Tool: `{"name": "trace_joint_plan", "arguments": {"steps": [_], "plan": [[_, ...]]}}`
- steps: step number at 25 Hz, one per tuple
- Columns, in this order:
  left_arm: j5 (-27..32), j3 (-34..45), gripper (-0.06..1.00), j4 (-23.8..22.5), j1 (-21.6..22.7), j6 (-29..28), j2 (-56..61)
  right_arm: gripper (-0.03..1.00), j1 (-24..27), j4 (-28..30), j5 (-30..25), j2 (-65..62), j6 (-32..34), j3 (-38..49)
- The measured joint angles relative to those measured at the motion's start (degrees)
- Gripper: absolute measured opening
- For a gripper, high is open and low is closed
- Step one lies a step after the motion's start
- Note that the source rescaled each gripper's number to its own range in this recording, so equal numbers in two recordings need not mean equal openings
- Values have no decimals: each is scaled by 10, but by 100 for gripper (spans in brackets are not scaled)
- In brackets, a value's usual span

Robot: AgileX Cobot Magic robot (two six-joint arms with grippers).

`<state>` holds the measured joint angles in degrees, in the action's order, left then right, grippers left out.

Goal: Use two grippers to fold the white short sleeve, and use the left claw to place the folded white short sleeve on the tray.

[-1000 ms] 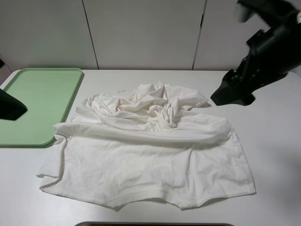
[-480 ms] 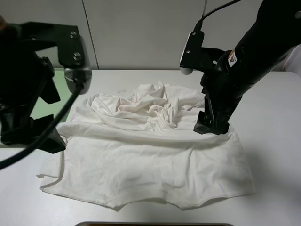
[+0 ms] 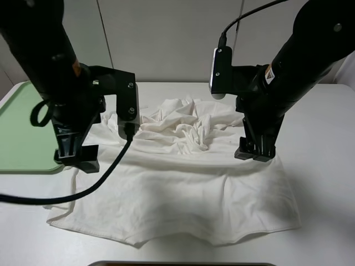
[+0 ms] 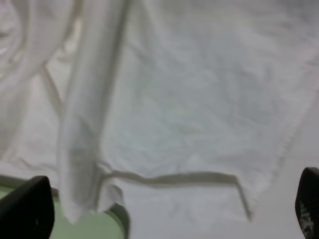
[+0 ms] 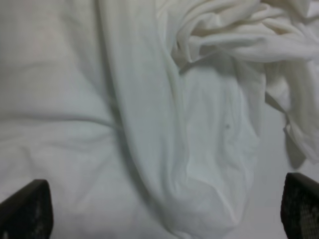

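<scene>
1. White cotton: the white short sleeve (image 3: 183, 188) lies spread and wrinkled on the table (image 3: 327, 183). Its upper part is bunched toward the far side and its hem (image 3: 177, 239) lies toward the near edge.
2. A rolled fold (image 3: 177, 157) crosses the garment from side to side. This is the long axis that the coming move depends on.
3. The left claw (image 3: 77, 159) stands at the left end of that fold and the right gripper (image 3: 255, 153) at the right end. The cloth lies straight below both, and each arm is nearest its own end.
4. Both wrist views show the fingertips at opposite edges of the picture with cloth between them. Both grippers are spread wide and pinch nothing. They do not touch the fabric.
5. The tray (image 3: 22, 127) sits just beside the garment on the left. In the left wrist view a corner of the cloth reaches the tray's green rim. The left arm is the nearer one to it.
6. Judgement: the fold is unfinished and placement has not begun. The next move calls for both grippers to close on the fold's ends together and carry it across the short axis. An uneven grip would skew the fold.
</scene>
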<state>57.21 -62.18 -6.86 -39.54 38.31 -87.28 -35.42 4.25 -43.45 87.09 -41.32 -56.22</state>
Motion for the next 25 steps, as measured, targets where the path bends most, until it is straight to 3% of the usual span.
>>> {"name": "trace_joint_plan", "arguments": {"steps": [3,9,25], "plan": [[-48,0,96,-10,20,23,-41,100,0,6,1,0,-13,0],[-86,0,96,-13,57,75,-101,100,0,8,23,1,-22,0],[-178,18,96,5,139,178,-109,100,0,8,56,108,-25,0]]}}
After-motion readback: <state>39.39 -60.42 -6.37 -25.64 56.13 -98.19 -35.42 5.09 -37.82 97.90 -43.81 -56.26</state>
